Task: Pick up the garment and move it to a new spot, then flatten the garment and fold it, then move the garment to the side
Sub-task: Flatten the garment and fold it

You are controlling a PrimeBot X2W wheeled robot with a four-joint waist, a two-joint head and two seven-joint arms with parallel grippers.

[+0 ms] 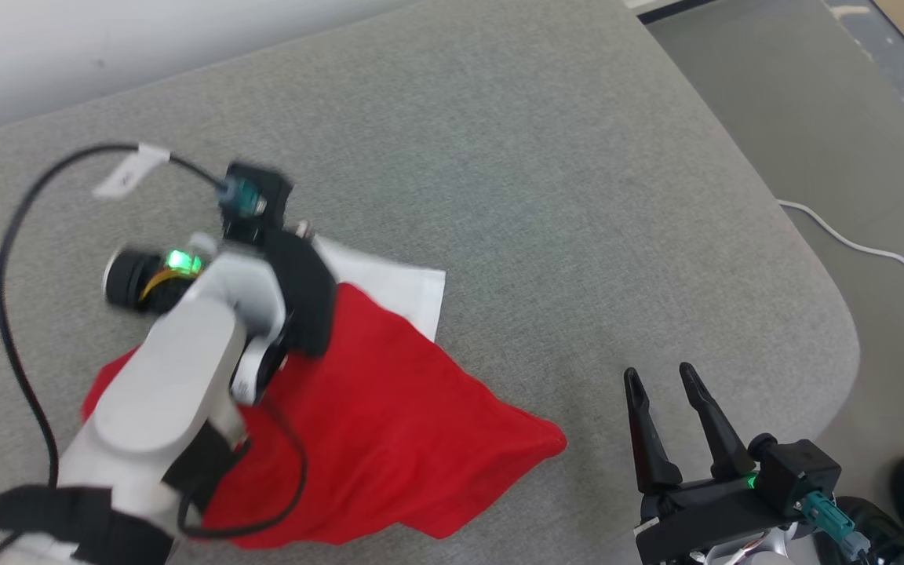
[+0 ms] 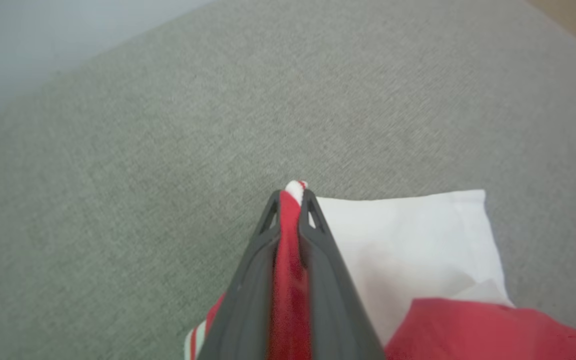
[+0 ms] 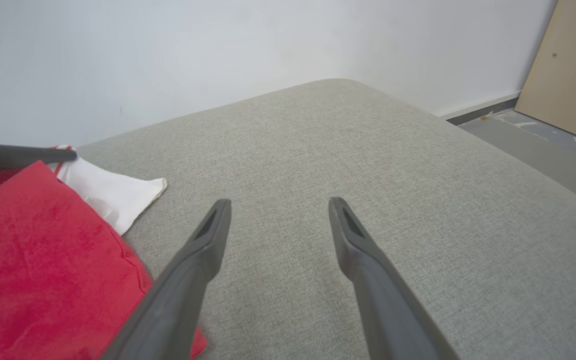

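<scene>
pinching edge of red-and-white cloth garment (image 1: 389, 424) with left gripper (image 2: 290, 197) | holding right gripper (image 1: 658, 373) spread wide, near garment's right corner, apart

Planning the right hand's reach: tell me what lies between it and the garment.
Bare grey tabletop separates right hand from garment, per head view.

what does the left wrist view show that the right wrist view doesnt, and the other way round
Left wrist view: the garment's red fold clamped between the left gripper's shut fingers, a white tip poking past them. Right wrist view: the right gripper open over the table, grey floor beyond. Both: the red-and-white garment on that table.
</scene>
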